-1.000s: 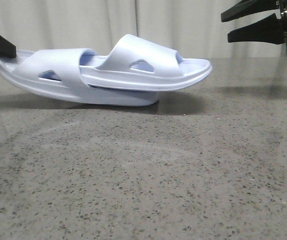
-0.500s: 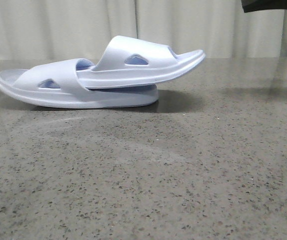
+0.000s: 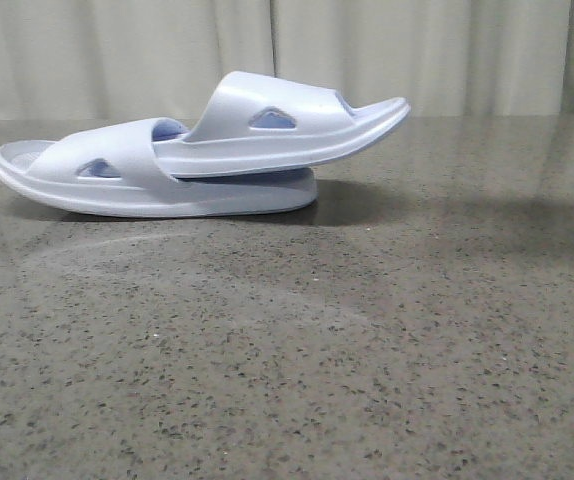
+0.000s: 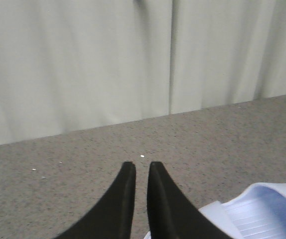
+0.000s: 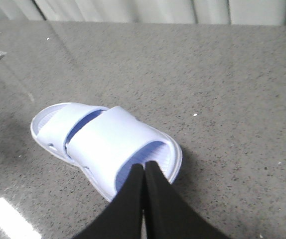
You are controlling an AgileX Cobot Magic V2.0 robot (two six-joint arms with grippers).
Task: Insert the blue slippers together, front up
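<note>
The two blue slippers lie nested on the table at the back left. The upper slipper is pushed under the strap of the lower slipper, and its free end sticks out right, tilted up. Neither gripper shows in the front view. My left gripper hangs above the table with its fingers nearly together and nothing between them; part of a slipper lies beside it. My right gripper is shut and empty, hovering above the free end of the upper slipper; the lower slipper shows beyond it.
The table is dark grey speckled stone. A pale pleated curtain hangs along its far edge.
Both grippers have left the front view, the left from the lower slipper's left end and the right from the upper right. The nested slippers settled on the table, the upper one's free end tilted higher.
</note>
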